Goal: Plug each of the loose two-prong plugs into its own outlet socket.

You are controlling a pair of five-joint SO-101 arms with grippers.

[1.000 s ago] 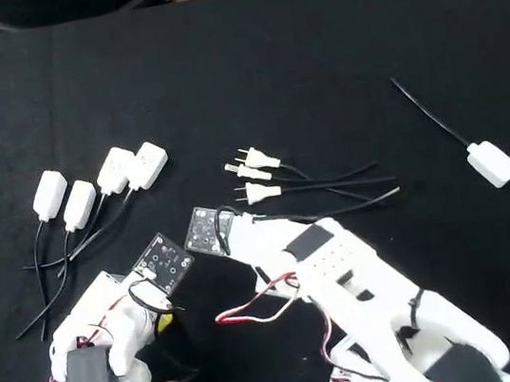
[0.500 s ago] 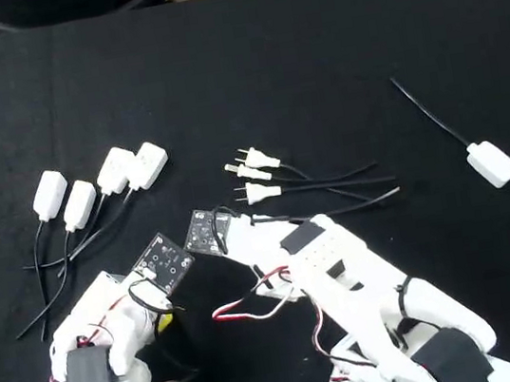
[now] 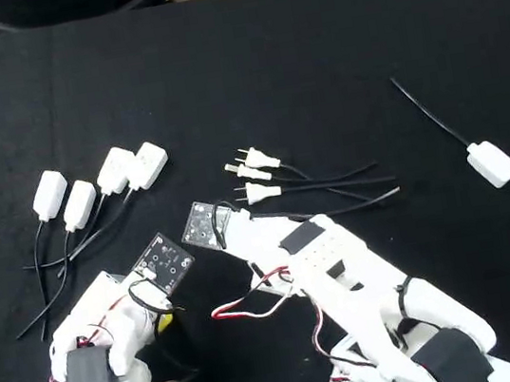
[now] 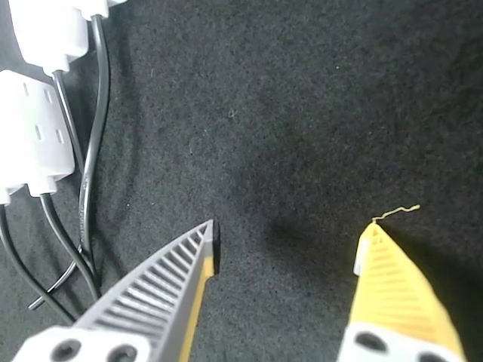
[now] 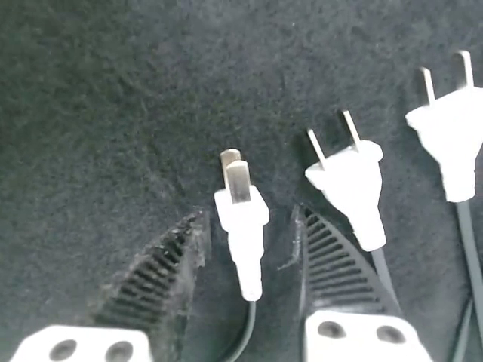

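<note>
The three plugs [image 3: 257, 192] mid-frame have not stirred. The right arm [image 3: 344, 274] has crept slightly toward the upper left. Its wrist hides from above what its own camera catches: a fourth plug [image 5: 241, 215] lying unclamped between the parted fingers of the right gripper [image 5: 247, 216]. The left gripper [image 4: 290, 224] gapes over bare cloth [image 4: 302, 90] beside the sockets [image 4: 30, 143].

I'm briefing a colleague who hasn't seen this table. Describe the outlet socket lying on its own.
On the black table, look right of the three plugs in the high view. The white socket there lies alone, black cord trailing; the other four sockets cluster at left.
</note>
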